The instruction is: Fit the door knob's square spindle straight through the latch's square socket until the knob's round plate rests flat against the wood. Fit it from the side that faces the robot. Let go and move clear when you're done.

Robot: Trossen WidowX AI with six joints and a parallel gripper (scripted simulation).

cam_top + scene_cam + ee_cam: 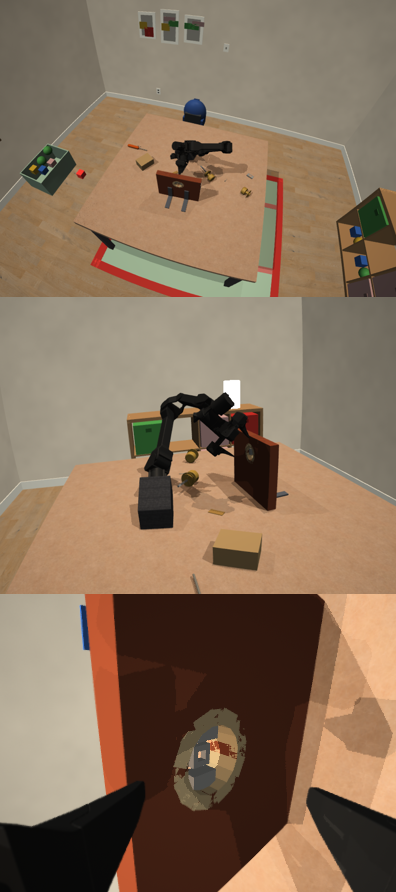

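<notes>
Gripper (180, 173) (241, 446) (226, 792) hanging at the wood (163, 184) (255, 479) (165, 719), on the robot's side; fingers standing spread wide, pinching nothing. Wrist view facing the latch (175, 183) (249, 453) (235, 764), its square socket (201, 755) showing between the fingertips. Whether they are touching the wood, cannot tell.

Knob (209, 176) (190, 478) lying on the table (208, 230) (112, 558), near the arm's base, spindle (203, 168) (183, 482) sticking out, outside the socket. Second knob (245, 191) (191, 455) lying farther off. Wood standing upright on grey feet (168, 198). Block (145, 161) (237, 544) sitting between wood and screwdriver (133, 146) (196, 584). Thin brass strip (216, 512) lying flat near the block.
</notes>
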